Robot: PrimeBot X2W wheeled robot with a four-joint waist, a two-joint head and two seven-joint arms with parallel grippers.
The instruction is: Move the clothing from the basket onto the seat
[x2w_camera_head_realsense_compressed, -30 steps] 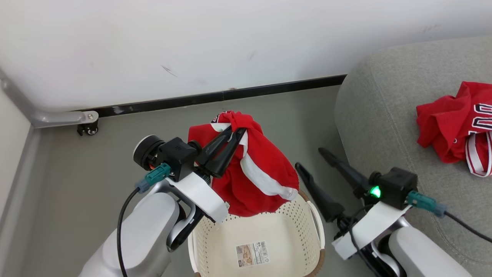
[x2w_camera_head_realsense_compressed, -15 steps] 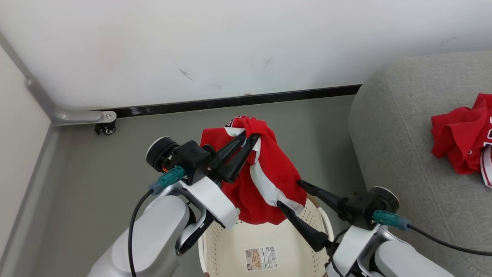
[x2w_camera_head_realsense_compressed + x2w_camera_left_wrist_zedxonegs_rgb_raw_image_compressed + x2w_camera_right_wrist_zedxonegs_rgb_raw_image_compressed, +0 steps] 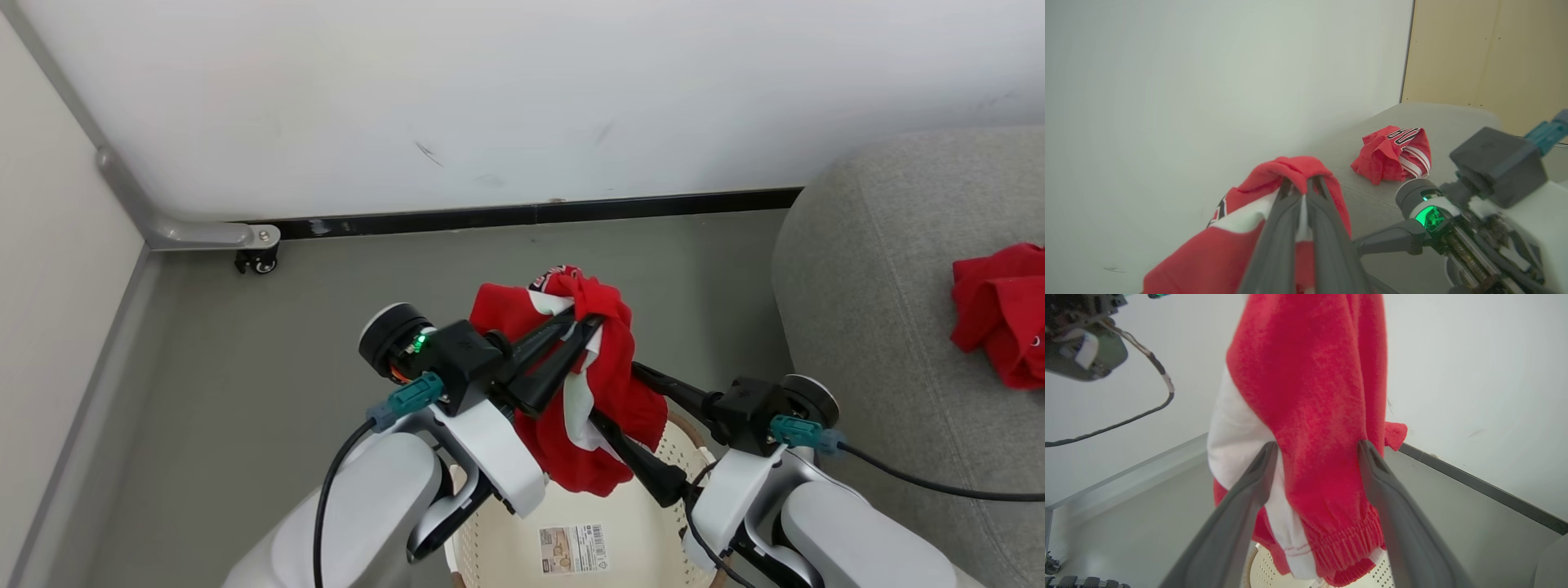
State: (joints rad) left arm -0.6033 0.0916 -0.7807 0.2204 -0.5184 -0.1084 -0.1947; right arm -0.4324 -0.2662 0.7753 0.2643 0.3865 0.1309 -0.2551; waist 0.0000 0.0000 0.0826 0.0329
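Grey floor (image 3: 204,367) in a white wall (image 3: 490,98) corner. Nearest, at 6 o'clock in the head view, is the basket (image 3: 633,531), with a paper label (image 3: 573,549) on its bottom. Just above it the left gripper (image 3: 584,322) is pinched tight on the top of the held red garment (image 3: 616,347), which hangs over the basket. The right gripper (image 3: 614,394) comes in from 4 o'clock, jaws wide, straddling the cloth's lower part, not clamped. Farther off at 3 o'clock is the seat (image 3: 865,286), with the second red garment (image 3: 1000,310) bunched on it.
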